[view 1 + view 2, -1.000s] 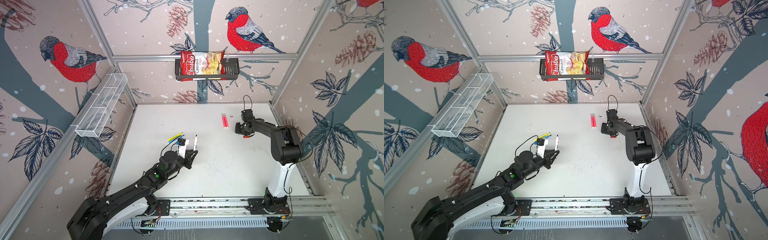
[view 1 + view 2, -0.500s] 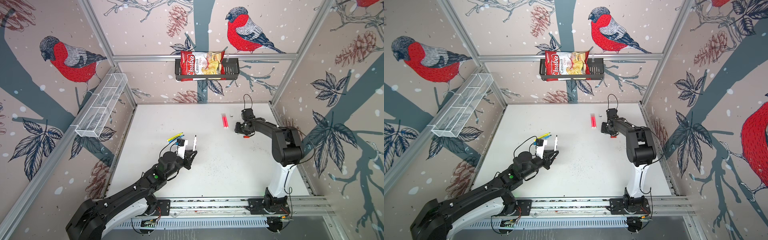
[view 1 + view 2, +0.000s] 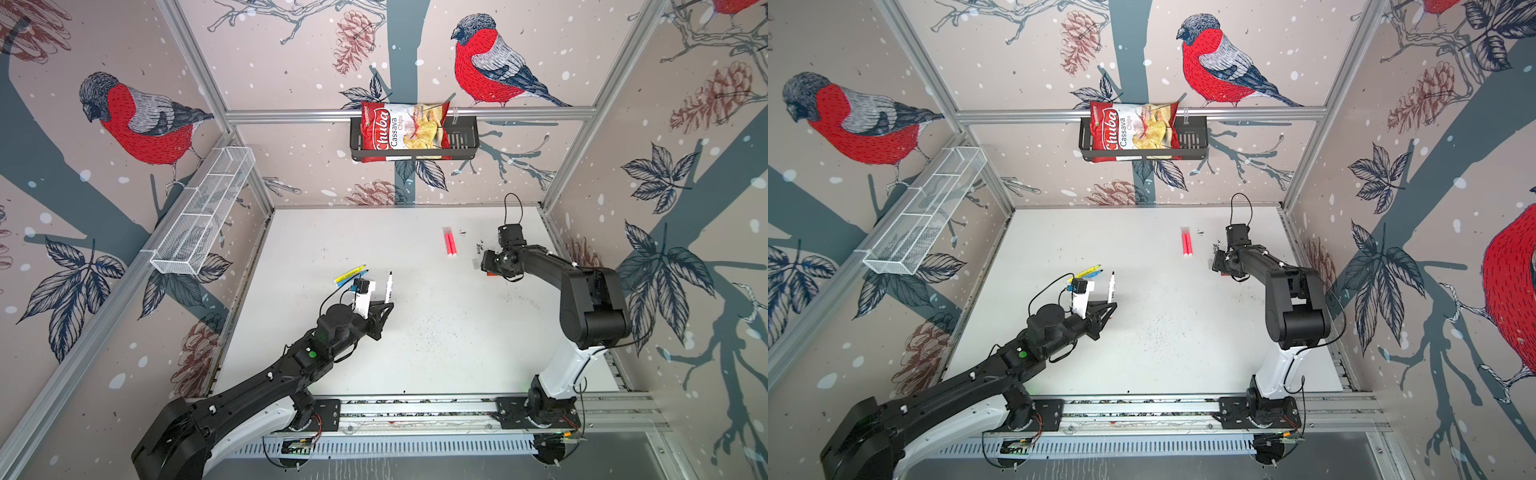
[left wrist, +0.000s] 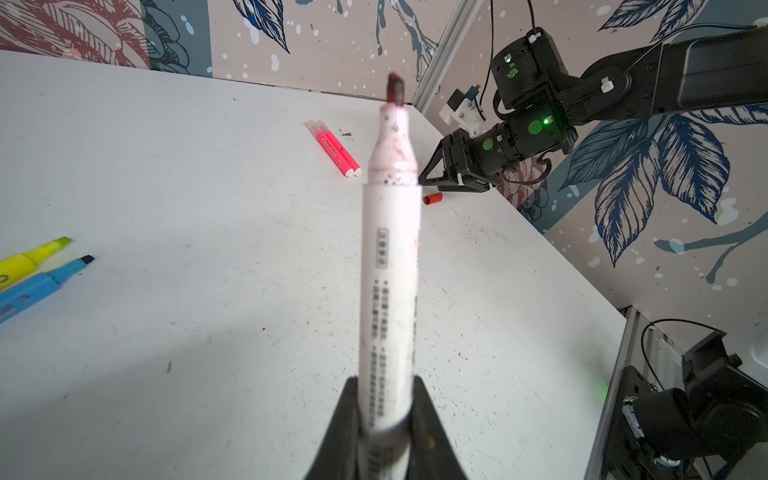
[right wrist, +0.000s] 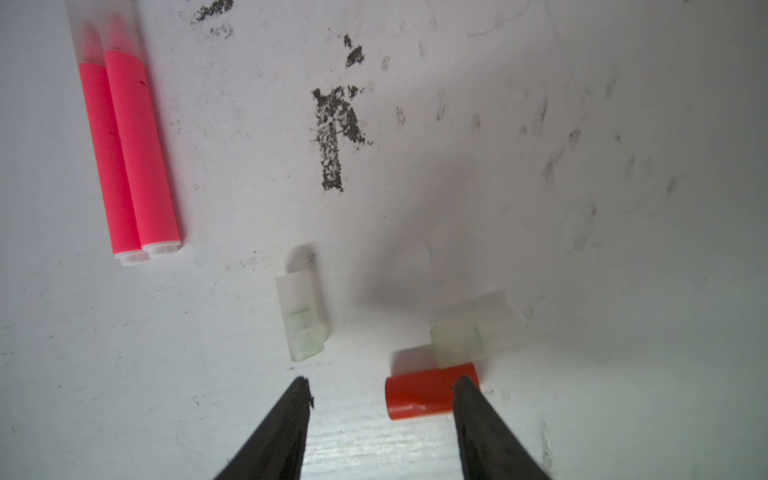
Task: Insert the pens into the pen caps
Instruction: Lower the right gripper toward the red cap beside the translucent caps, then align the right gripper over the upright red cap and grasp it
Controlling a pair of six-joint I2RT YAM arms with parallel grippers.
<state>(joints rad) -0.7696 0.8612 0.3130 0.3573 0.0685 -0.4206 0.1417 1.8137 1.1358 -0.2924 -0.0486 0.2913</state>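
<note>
My left gripper [image 4: 384, 380] is shut on the white-bodied pen [image 4: 388, 266], held above the table with its dark red tip pointing up and away; both top views show it [image 3: 389, 286] [image 3: 1111, 286]. My right gripper [image 5: 382, 384] stands open low over the table at the back right. The red cap [image 5: 419, 395] lies between its jaws, one end under a fingertip [image 5: 467, 392]. Two clear caps [image 5: 301, 316] [image 5: 469, 328] lie just beyond. Two pink pens [image 5: 129, 153] with clear caps on lie side by side. Yellow [image 4: 29, 259] and blue [image 4: 41, 286] pens lie uncapped at the left.
A chips bag [image 3: 401, 131] sits in a black basket on the back wall. A white wire basket [image 3: 203, 216] hangs on the left wall. Dark smudges [image 5: 334, 133] mark the table beyond the caps. The arms' rail [image 3: 415, 409] runs along the front edge.
My right gripper's jaws have spread wider over the red cap. My left arm has shifted very slightly with the white pen still held.
</note>
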